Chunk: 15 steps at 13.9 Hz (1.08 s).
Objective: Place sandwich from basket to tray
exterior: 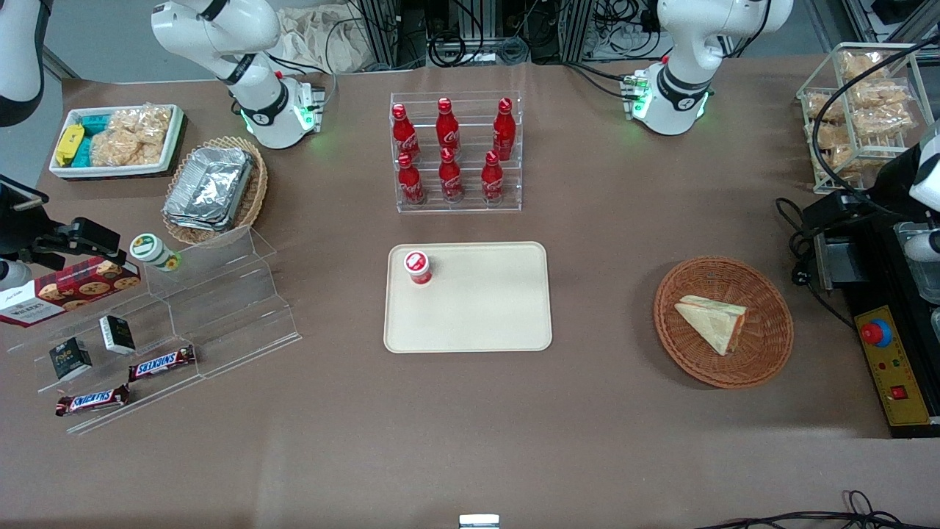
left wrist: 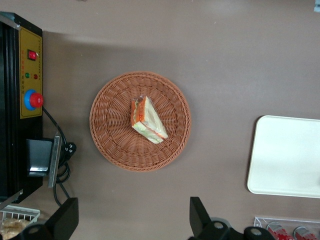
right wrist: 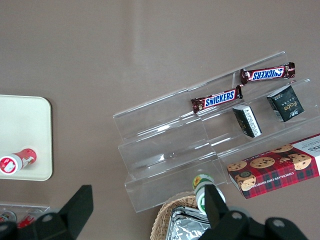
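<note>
Sandwich (exterior: 714,322) lies in the round brown basket (exterior: 764,364), roughly centred, orange filling edge showing in the wrist view (left wrist: 148,120); the basket (left wrist: 112,145) sits on the bench (exterior: 470,411) toward the working arm's end. Tray (exterior: 485,316) sits mid-bench, well apart from the basket, with one small red-lidded cup (exterior: 418,267) standing near one corner; the rest of the tray is bare. Rack of red cola bottles (exterior: 452,150) stands farther from the front camera than the tray. Jaws (left wrist: 132,222) hang high above the bench beside the basket, spread wide apart, holding nothing, not touching the sandwich. A black control box (exterior: 892,367) with a red button sits beside the basket at the bench edge.
</note>
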Motion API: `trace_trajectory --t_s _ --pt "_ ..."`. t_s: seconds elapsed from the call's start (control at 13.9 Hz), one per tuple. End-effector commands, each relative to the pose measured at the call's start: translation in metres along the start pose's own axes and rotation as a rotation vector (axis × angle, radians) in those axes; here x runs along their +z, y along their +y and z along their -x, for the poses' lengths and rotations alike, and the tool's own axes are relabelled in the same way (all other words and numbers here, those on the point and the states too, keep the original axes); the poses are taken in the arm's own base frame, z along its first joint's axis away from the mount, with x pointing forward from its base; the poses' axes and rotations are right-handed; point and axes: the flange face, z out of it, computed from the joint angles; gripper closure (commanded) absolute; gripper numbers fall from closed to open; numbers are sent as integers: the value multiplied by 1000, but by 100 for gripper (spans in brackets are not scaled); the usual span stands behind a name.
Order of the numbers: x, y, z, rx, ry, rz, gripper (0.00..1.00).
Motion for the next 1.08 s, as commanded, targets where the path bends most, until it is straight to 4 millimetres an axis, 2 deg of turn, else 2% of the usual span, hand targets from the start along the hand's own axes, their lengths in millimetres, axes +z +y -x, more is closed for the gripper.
trace_trajectory --t_s 0.0,0.22,0.43,0.58,0.65,0.72,0.86,1.01 --pt "-14 5 3 1 29 13 0" --pt "-14 2 3 -11 27 24 0" --pt "-4 11 5 9 -8 -11 0" --pt "0 11 4 -1 -21 10 0" --pt "5 9 2 -2 -33 33 0" --pt "22 9 -4 5 -68 27 0" --pt "29 10 -7 35 -80 20 0" --pt "46 12 -13 33 -106 13 0"
